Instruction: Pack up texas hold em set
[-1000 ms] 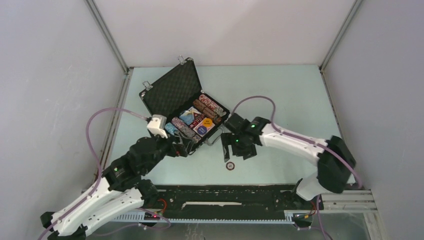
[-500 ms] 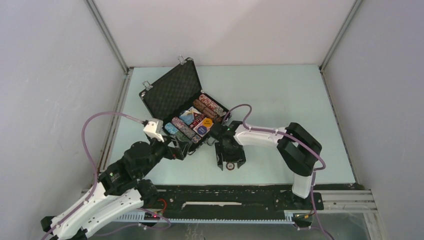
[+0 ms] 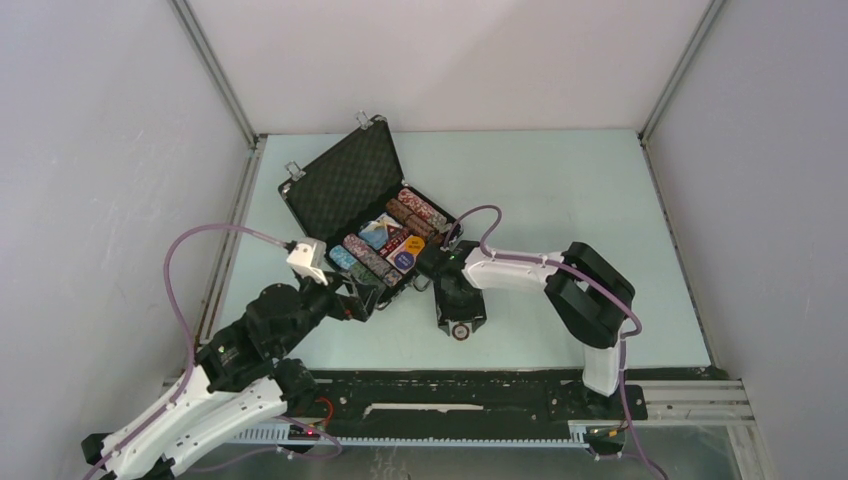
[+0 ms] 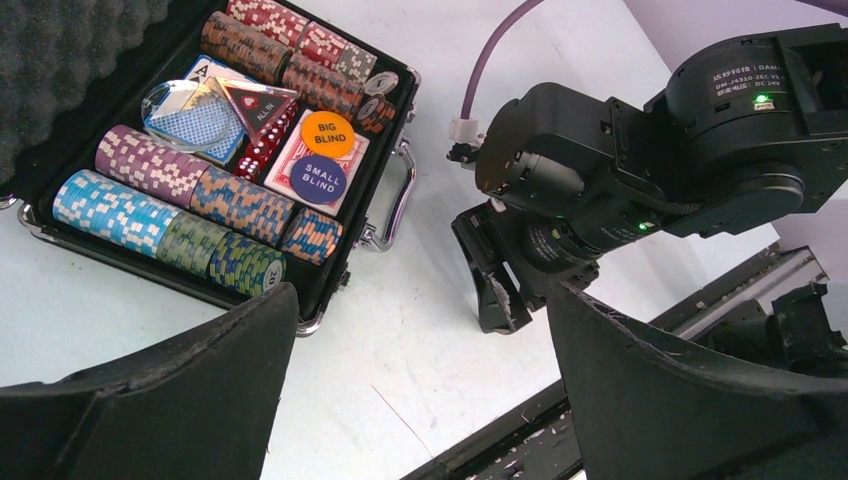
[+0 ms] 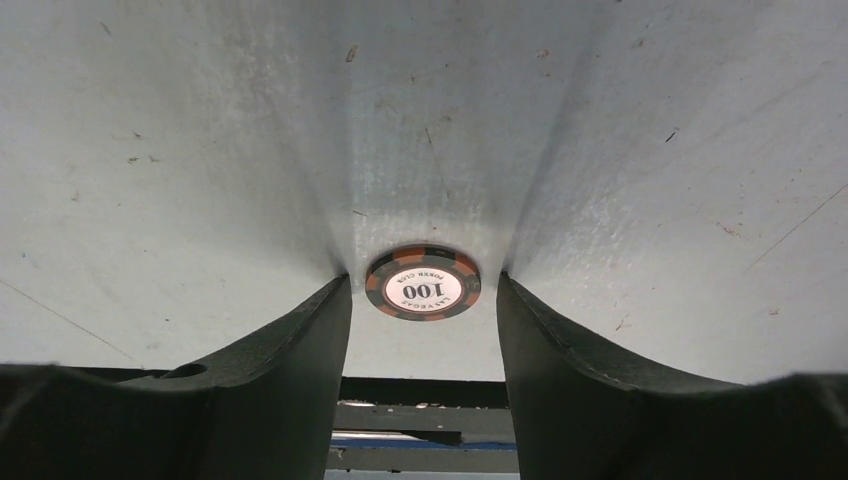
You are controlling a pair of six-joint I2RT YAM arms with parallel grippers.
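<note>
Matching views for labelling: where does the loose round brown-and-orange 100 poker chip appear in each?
Top external: round brown-and-orange 100 poker chip lower centre, under the right claw.
Left wrist: not visible.
Right wrist: centre, between the fingers.
Shared landmark: the right claw, seen in all three.

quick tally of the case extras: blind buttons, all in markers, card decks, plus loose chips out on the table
blind buttons: 2, orange BIG BLIND and blue SMALL BLIND
all in markers: 1
card decks: 2, blue deck and red deck
loose chips: 1
total: 6
</note>
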